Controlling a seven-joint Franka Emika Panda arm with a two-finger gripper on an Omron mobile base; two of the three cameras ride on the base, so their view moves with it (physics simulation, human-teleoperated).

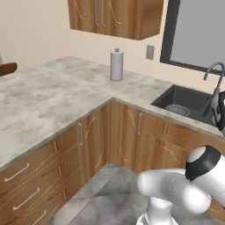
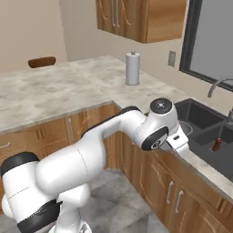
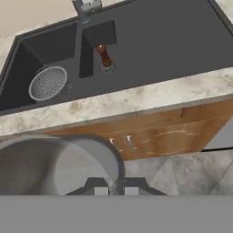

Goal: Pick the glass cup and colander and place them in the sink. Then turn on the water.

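We see an L-shaped marble-look counter [image 1: 52, 101] over wooden base cabinets [image 1: 94, 140] with slim metal handles, and a grey tiled floor [image 1: 110, 189] below. Wooden wall cabinets [image 1: 116, 15] hang on the beige wall [image 1: 35, 30], beside a dark-framed window [image 1: 197, 33]. A paper towel roll on a holder stands in the counter's corner, near a wall outlet [image 1: 150, 52].
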